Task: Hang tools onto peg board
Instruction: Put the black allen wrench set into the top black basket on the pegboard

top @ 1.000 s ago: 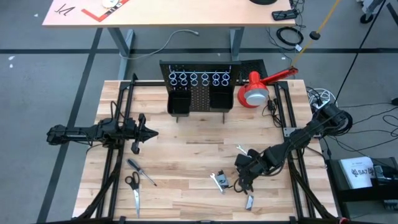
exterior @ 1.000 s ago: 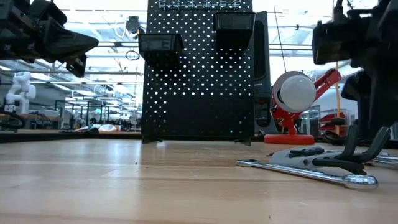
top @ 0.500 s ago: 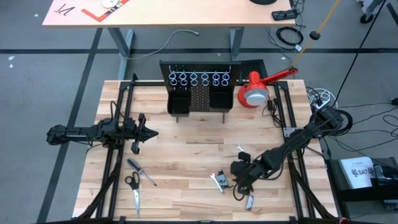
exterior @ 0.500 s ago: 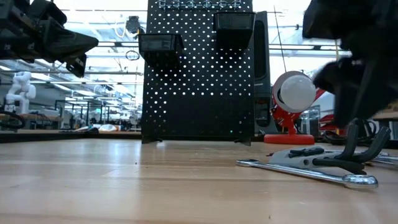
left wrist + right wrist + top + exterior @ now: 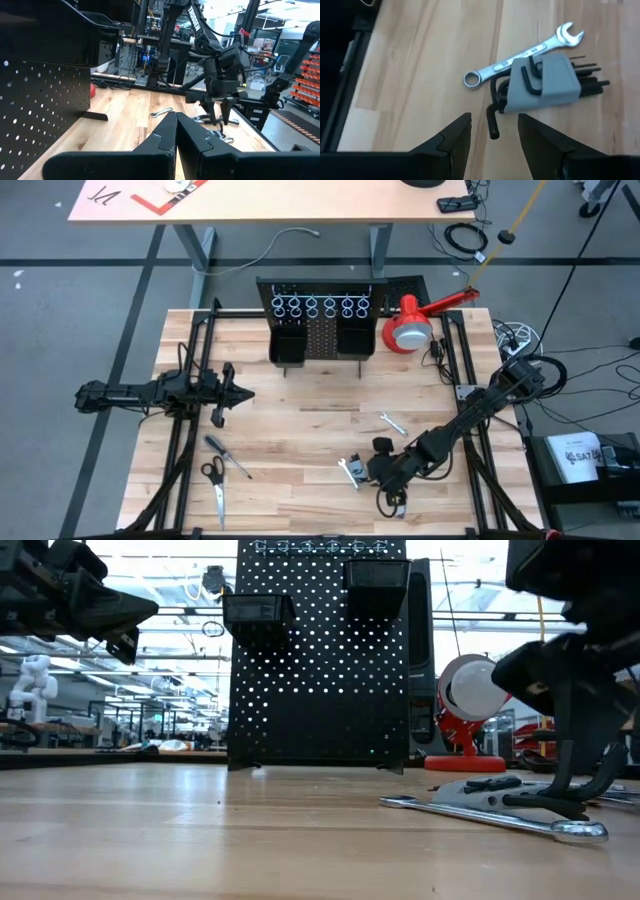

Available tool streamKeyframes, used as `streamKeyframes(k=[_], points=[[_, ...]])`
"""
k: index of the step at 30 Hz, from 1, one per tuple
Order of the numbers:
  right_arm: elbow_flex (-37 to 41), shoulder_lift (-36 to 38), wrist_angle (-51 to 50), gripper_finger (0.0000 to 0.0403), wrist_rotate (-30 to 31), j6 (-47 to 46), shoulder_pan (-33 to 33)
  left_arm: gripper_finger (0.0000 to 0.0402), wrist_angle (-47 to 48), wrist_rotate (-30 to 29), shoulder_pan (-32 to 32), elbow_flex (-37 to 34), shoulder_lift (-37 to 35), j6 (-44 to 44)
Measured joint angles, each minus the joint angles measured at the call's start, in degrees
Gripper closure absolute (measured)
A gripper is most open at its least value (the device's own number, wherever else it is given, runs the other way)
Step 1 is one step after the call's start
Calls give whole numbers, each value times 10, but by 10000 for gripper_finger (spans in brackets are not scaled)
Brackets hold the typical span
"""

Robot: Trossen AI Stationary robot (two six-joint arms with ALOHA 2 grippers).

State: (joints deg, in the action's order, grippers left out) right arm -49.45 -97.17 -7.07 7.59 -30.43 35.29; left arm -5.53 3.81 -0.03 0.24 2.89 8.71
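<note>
The right gripper [image 5: 492, 132] hangs with its fingers apart over a grey hex-key holder [image 5: 547, 82] that lies on a silver wrench [image 5: 520, 56], near the table's [image 5: 300, 420] front edge. Closing here could catch only the bent end of a key sticking out of the holder. The left gripper [image 5: 175, 132], fingers together, waits well away. The peg board [image 5: 320, 330] stands at the far edge.

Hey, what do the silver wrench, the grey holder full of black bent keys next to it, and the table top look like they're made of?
The silver wrench looks like bright polished steel: it glints and carries stamped marks. The grey holder looks like matte moulded plastic, probably, with an even dull surface. The black bent keys in it look like dark-finished steel, though that is less sure. The table top is pale wood, with visible grain and joined strips.
</note>
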Motion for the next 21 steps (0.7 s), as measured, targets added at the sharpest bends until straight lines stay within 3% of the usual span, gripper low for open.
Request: streamKeyframes(k=[6,17,21], points=[[0,-23,9,253,2,-4,-1,389,0,-1,0,0,0,0],[-18,-29,21,380,-2,30,-2,389,0,-2,0,0,0,0],[-23,-29,16,391,-2,35,-2,389,0,-2,0,0,0,0]])
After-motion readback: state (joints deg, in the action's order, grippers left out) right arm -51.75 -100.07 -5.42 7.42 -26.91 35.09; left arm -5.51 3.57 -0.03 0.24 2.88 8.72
